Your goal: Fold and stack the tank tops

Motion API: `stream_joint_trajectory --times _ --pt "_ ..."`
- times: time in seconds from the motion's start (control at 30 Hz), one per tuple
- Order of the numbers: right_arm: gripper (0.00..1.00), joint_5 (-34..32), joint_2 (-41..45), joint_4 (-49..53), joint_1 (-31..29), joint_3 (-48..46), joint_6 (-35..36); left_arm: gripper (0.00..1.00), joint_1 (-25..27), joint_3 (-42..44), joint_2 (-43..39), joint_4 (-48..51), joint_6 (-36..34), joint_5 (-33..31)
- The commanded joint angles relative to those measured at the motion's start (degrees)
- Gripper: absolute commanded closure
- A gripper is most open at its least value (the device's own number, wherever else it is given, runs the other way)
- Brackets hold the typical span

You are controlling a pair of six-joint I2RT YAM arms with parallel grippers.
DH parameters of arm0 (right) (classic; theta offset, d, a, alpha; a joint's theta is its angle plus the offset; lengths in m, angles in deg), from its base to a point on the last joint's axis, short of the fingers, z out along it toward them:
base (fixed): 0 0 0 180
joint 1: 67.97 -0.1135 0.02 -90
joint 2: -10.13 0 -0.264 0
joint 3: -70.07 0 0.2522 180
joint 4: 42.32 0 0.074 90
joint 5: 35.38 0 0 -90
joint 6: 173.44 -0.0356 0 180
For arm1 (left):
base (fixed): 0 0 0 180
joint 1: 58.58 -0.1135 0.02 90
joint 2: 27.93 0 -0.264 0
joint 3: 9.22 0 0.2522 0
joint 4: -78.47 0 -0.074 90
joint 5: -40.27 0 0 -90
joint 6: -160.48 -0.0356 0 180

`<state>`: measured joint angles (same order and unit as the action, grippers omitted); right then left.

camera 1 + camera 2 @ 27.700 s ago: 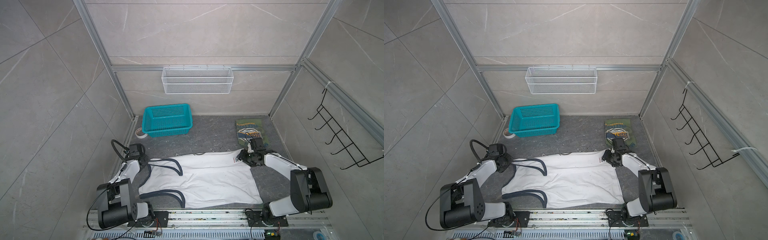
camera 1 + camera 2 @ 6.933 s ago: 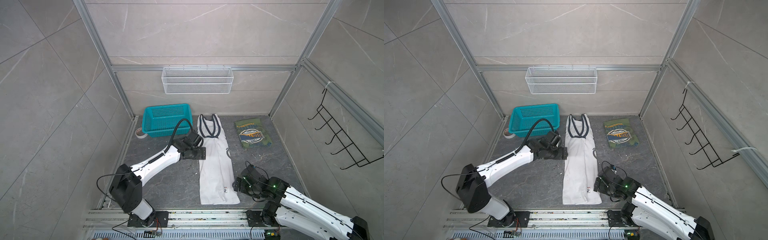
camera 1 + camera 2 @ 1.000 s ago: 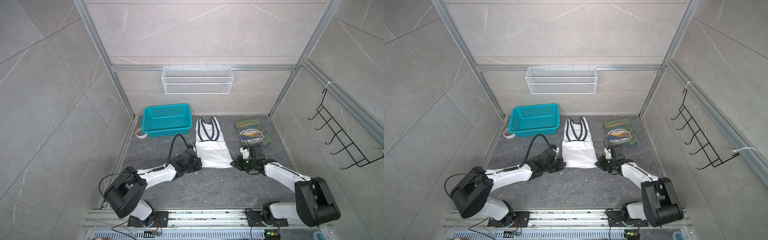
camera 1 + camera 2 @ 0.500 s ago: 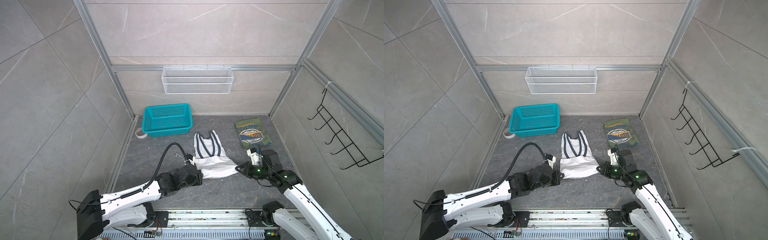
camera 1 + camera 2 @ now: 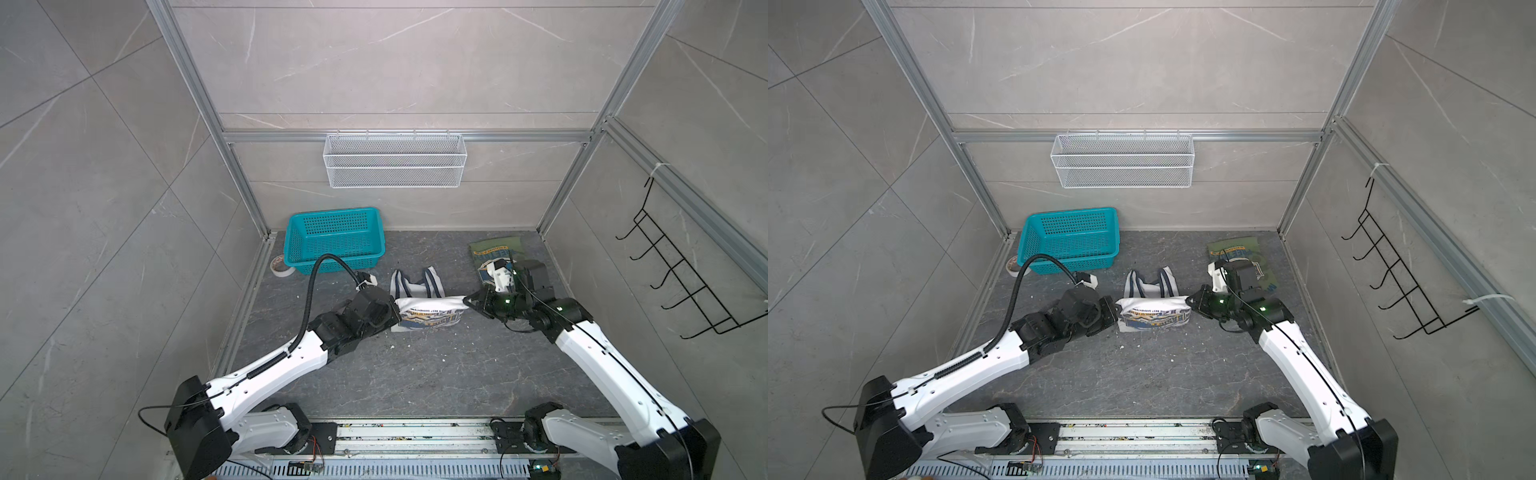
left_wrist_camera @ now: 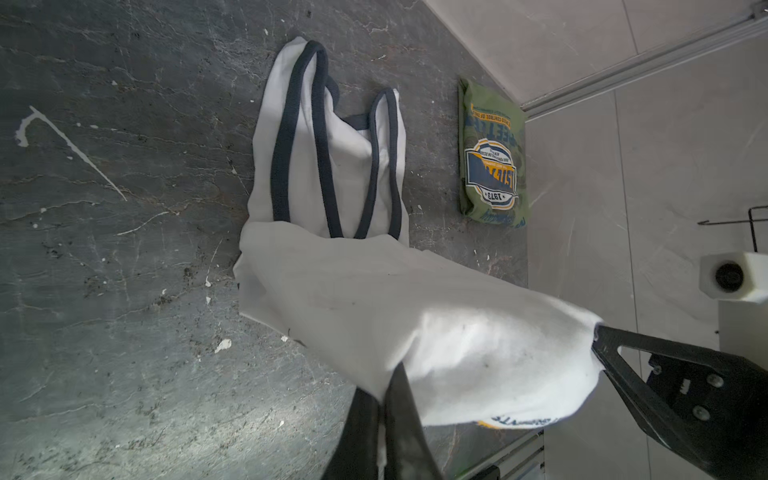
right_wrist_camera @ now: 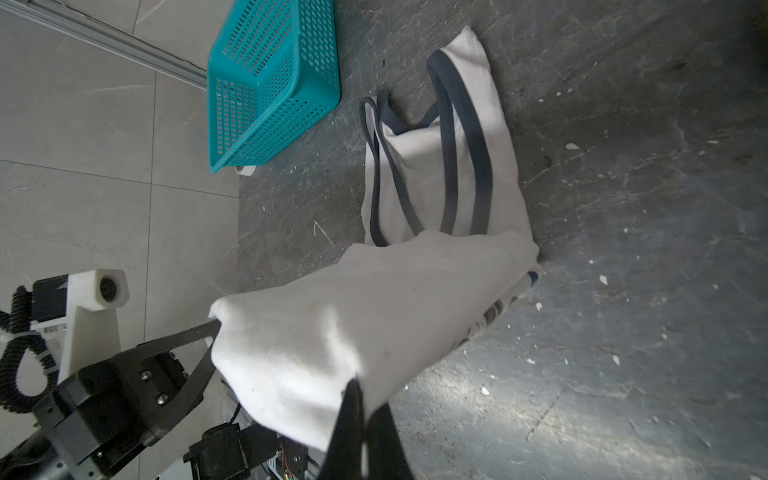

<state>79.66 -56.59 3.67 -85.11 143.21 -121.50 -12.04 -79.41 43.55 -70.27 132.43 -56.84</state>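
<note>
The white tank top [image 5: 428,319], mid-frame, is clamped at two fold corners by the left pincer [image 5: 395,311] and right pincer [image 5: 467,300]. A fold is judged underway: it must be laid over its straps, then stacked on the olive tank top [image 5: 490,249], upper right.

Dark veined desk [image 5: 415,374], teal basket [image 5: 334,240] and tape roll [image 5: 282,266] at back, folded olive tank top [image 5: 484,252], straps of white tank top [image 5: 428,320] mid-desk
</note>
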Motion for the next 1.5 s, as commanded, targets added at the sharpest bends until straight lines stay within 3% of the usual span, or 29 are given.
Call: stream_joint_trajectory --times 0.0,0.23,0.57,0.7,0.77,0.87,1.0,1.07,1.17,1.33,1.47 --pt "1.0 -2.2 -4.75 -3.34 0.01 5.14 1.52 1.0 -4.94 -5.4 3.74 -2.96 -1.54 6.23" --pt "1.0 -4.01 -17.5 -5.76 0.4 13.49 2.57 1.0 -12.9 -14.76 14.47 -1.88 -2.84 11.55" --pt "1.0 -4.16 -32.57 -8.67 1.92 24.33 3.07 0.99 -18.82 -27.03 29.79 -1.83 -4.0 15.89" --pt "1.0 -4.14 -38.45 -8.82 2.41 28.56 3.47 0.94 -20.66 -32.46 35.83 -0.09 -4.3 17.19" --pt "0.93 -3.91 -41.37 -8.93 2.65 30.94 3.7 0.88 -21.41 -34.51 38.6 0.07 -4.09 17.52" --pt "0.62 -4.5 -44.67 -9.14 3.01 33.64 3.67 0.68 -21.59 -38.3 41.63 2.13 -4.97 16.16" --pt "0.47 -4.9 -47.86 -8.07 3.67 37.64 4.43 0.47 -21.67 -44.38 44.14 5.39 -8.38 14.81" --pt "0.43 -5.24 -47.58 -7.08 3.62 38.83 5.62 0.39 -21.57 -47.93 44.32 8.94 -11.13 13.56" --pt "0.41 -5.7 -45.14 -6.57 3.36 37.12 7.42 0.35 -20.63 -47.98 41.87 11.01 -14.8 12.09" --pt "0.42 -5.91 -41.81 -7.93 1.05 29.82 10.71 0.36 -16.22 -41.38 38.67 8.88 -19.8 10.6" --pt "0.47 -6.01 -43.92 -10.06 -1.24 27.83 10.69 0.43 -14.28 -39.63 42.13 6.58 -18.95 11.86"
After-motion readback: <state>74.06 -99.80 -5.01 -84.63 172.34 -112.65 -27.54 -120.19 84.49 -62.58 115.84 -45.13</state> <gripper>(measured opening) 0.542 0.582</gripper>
